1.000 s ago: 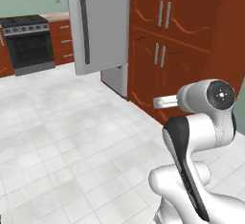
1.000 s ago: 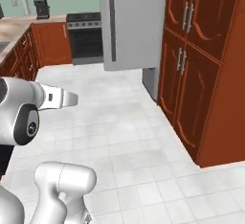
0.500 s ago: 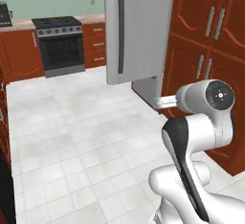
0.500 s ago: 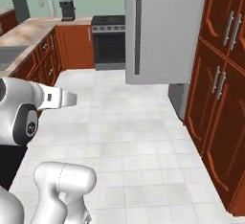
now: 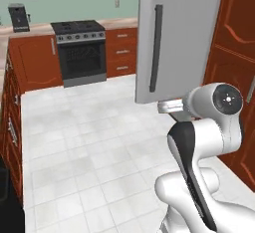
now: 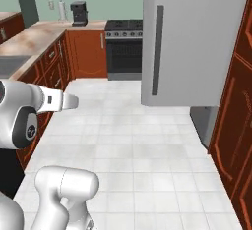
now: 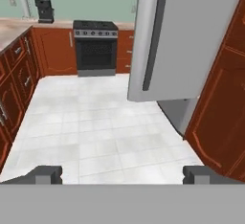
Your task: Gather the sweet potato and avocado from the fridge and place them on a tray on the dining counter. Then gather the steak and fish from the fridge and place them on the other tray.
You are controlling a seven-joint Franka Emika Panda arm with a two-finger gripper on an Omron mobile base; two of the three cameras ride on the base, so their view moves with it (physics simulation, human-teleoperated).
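1. The fridge (image 5: 184, 33) is seen ahead and to the right of the robot, its silver-grey door open, with a long dark vertical handle (image 5: 155, 48) near the door's left edge. In the hand view the fridge (image 7: 184, 36) stands upper right, slightly tilted.
2. Against the frames half a second and one second back, the fridge is larger and farther right in both base views, and the whole room has shifted with it; the camera has travelled, not the furniture. The arm's pose relative to the base is unchanged.
3. The door is flat, smooth and matte. Red-brown wooden cabinets (image 6: 238, 126) with raised panels flank it on the right.
4. A black stove (image 6: 125, 47) with a dark oven window is set into the far wall run; a black coffee maker (image 6: 78, 14) is noted on the beige marbled worktop (image 6: 34, 37) to its left.
5. The floor (image 5: 89, 147) is of pale square tiles, lightly mottled.
6. The gripper (image 7: 122, 174) is held over bare floor, its two dark finger tips (image 7: 45, 174) spread to full width, nothing between them and nothing touched.
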